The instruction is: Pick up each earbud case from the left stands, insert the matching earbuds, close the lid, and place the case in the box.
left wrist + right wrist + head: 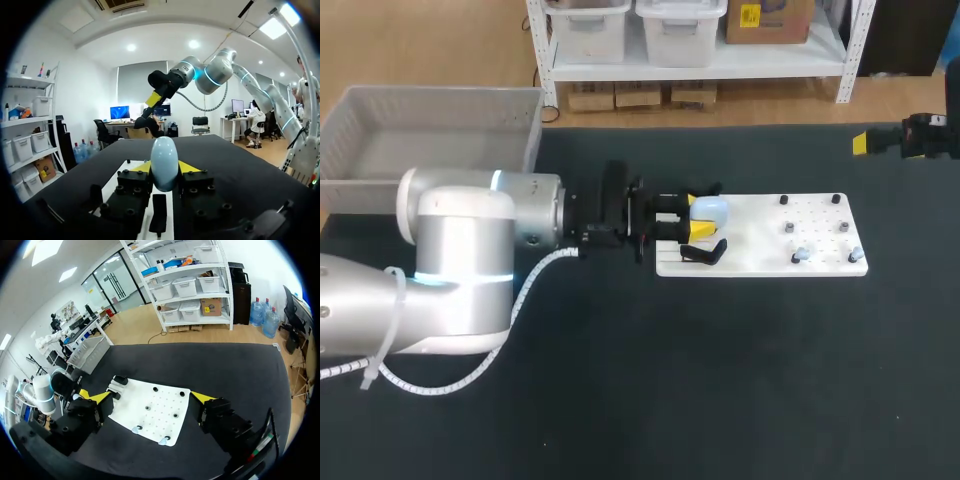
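Note:
A pale-blue earbud case (711, 210) sits between the yellow tips of my left gripper (698, 219), which is shut on it over the left end of the white board (760, 245). The left wrist view shows the case (164, 162) upright, pinched from both sides by my left gripper (165, 170), with a black stand (159, 215) just under it. Two small earbuds (800, 256) (855, 254) lie at the board's right front. My right gripper (905, 140) hangs open high at the far right, well off the board; its own view shows it (150, 397) wide apart above the board (150, 412).
A grey box (380, 150) stands at the table's back left, behind my left arm. Another black stand (705, 252) lies on the board's left front corner. Several small black pegs (785, 200) stick up from the board's right half.

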